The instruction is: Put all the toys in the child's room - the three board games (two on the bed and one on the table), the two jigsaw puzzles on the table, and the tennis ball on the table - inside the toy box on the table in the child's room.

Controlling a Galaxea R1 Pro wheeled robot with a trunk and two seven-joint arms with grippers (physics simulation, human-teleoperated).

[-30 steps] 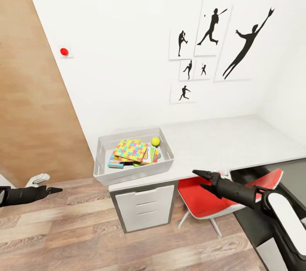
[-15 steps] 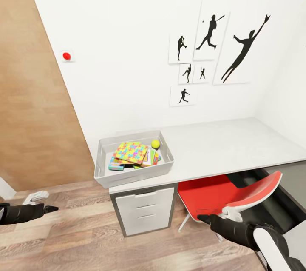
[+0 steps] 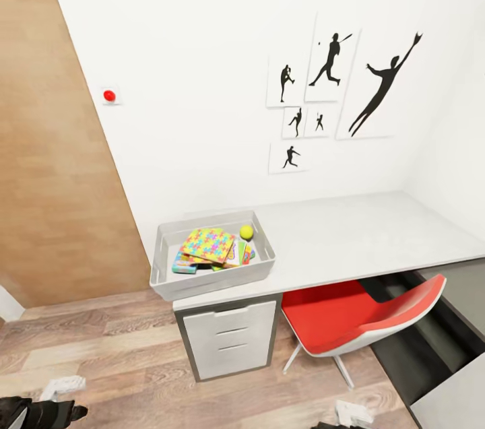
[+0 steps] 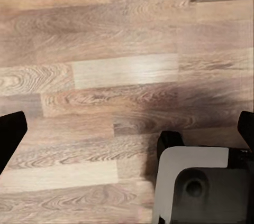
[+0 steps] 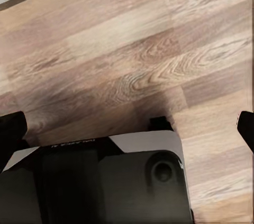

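Note:
The pale grey toy box [image 3: 167, 284] stands on the left end of the table [image 3: 357, 234]. Inside it a bright jigsaw puzzle [image 3: 207, 244] lies on top, the tennis ball [image 3: 246, 232] rests at its far right corner, and board games [image 3: 182, 265] stick out from under the puzzle. The bed is out of view. My left gripper [image 4: 127, 134] hangs low over the wood floor, open, with nothing between its fingers [image 4: 10, 140]. My right gripper [image 5: 127, 126] is also open and empty above the floor, far below the table.
A red chair [image 3: 357, 318] is tucked under the table beside the white drawer unit [image 3: 229, 338]. A brown wood panel [image 3: 54, 180] lines the left wall, with a red button [image 3: 108, 95] beside it. My own base [image 4: 201, 182] shows below each gripper.
Both arms have dropped from table height to near the floor, the right one pulling back from the table's front edge. The head camera has shifted slightly.

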